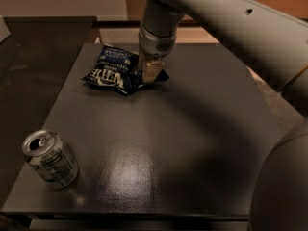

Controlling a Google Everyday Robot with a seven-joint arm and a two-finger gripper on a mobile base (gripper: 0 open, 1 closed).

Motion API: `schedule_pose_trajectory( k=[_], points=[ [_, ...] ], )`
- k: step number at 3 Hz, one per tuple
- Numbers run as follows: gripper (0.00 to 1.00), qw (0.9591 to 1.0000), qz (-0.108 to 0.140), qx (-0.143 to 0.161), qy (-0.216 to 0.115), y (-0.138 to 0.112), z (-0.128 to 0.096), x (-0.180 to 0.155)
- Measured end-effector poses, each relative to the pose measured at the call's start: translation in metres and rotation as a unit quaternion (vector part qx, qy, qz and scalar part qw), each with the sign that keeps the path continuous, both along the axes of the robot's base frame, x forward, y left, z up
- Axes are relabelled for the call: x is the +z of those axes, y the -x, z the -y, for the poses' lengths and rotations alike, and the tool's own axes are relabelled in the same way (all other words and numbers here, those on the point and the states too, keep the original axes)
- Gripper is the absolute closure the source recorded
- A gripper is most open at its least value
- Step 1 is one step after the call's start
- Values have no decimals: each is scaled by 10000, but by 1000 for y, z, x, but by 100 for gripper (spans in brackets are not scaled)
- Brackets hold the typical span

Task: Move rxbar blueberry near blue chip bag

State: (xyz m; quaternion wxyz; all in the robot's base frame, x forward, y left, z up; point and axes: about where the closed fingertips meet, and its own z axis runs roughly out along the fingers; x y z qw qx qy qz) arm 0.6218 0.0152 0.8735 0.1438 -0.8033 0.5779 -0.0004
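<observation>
The blue chip bag (111, 69) lies on the dark table (192, 129) at the back left, with white lettering on top. My gripper (148, 76) reaches down from the arm right at the bag's right edge. It is letting go of the rxbar blueberry (162, 75), a small dark navy wrapper. Only the wrapper's corner shows, to the right of the pale fingers (152, 70). The bar sits low at the table surface, touching or almost touching the chip bag.
A silver soda can (50, 159) stands upright near the table's front left corner. The arm (231, 23) crosses the upper right, and the robot's body (284, 186) fills the lower right corner. A darker surface (33, 61) adjoins the table on the left.
</observation>
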Motion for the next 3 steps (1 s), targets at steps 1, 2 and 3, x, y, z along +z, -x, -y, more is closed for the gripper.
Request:
schedule_pose_trajectory(
  k=[1,2,3],
  points=[
    [12,10000,-1,7,-3,0,-1,-1],
    [0,10000,-4,13,-4,-1,-2,-3],
    [0,10000,-4,13,-4,-1,-2,-3]
  ],
)
